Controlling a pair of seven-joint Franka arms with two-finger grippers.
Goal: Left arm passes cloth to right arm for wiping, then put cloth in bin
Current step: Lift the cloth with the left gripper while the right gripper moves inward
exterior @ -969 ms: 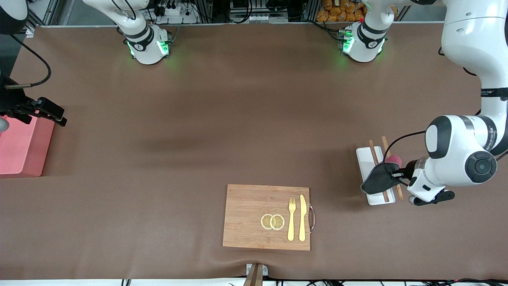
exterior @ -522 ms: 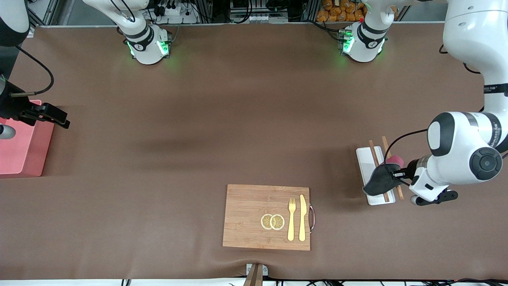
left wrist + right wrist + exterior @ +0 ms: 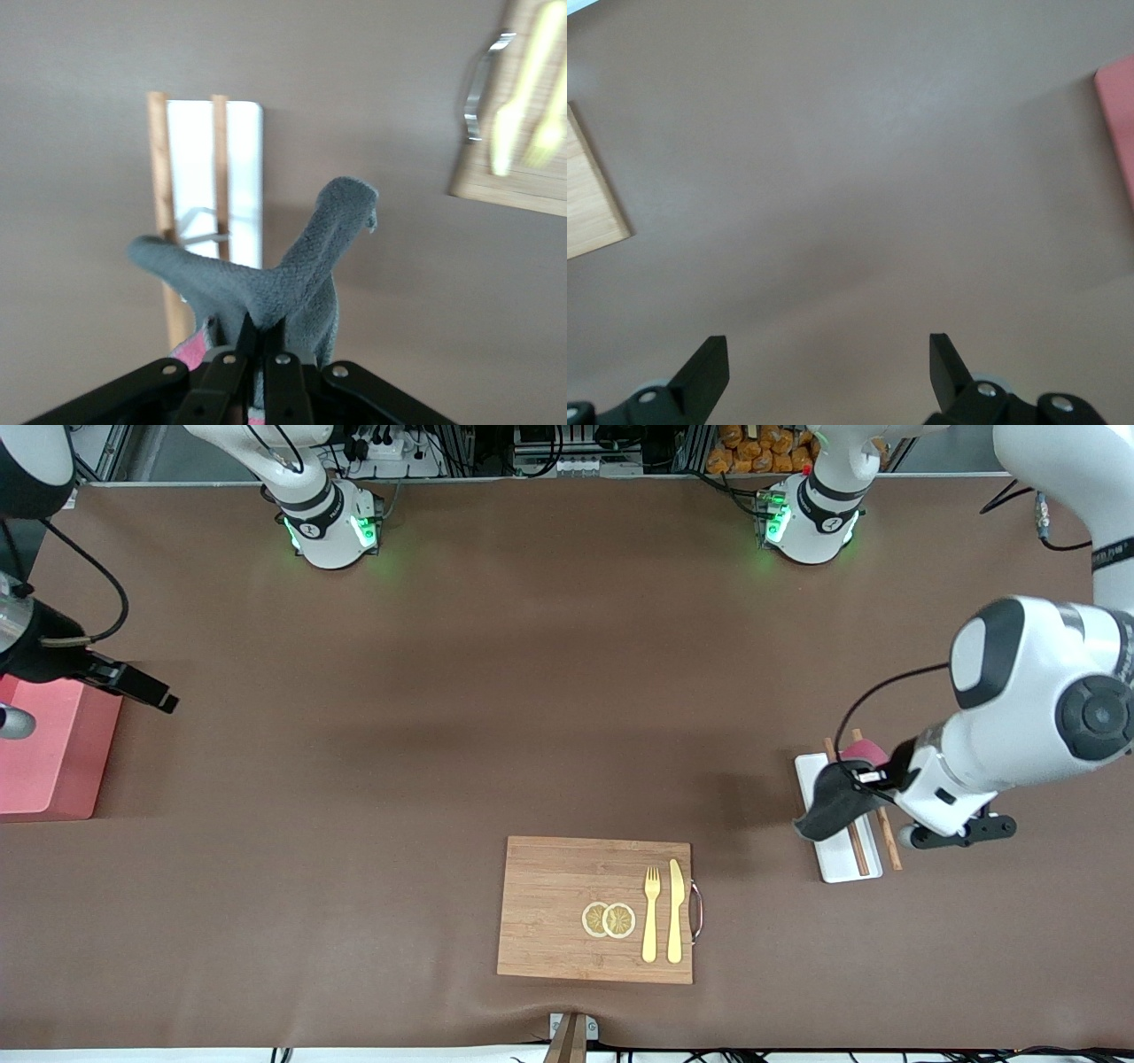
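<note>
- Left claw (image 3: 858,778) is clamped tight on the cloth (image 3: 828,808), fingers pinched together on a bunched fold; it hangs over the white tray (image 3: 837,855) at mid right of the front frame.
- In the left wrist view my closed fingers (image 3: 257,341) sit at the bottom centre, and the cloth (image 3: 292,274) rises from them in two grey flaps, a bit of pink edge showing low down.
- Cloth looks off the tray, dangling above it and the two chopsticks (image 3: 858,850) lying along the tray.
- Right claw (image 3: 146,691) is at the far left of the front frame, spread wide and holding nothing, over bare table just beside the bin (image 3: 53,753).
- Right wrist view: both open fingers (image 3: 709,367) at the bottom edge, brown mat between them, bin corner (image 3: 1118,115) at the right edge.
- Cutting board (image 3: 595,908) at lower centre of the front frame, with fork (image 3: 651,912), knife (image 3: 676,908) and two lemon slices (image 3: 609,919) on it.
- Step, as I judge it: cloth picked up, handover not yet made; wiping and binning are still to come.
- Next move, I'd guess: bring both claws toward mid-table and present a free flap so the right claw can close on it before I let go.
- The two claws are well apart now.
</note>
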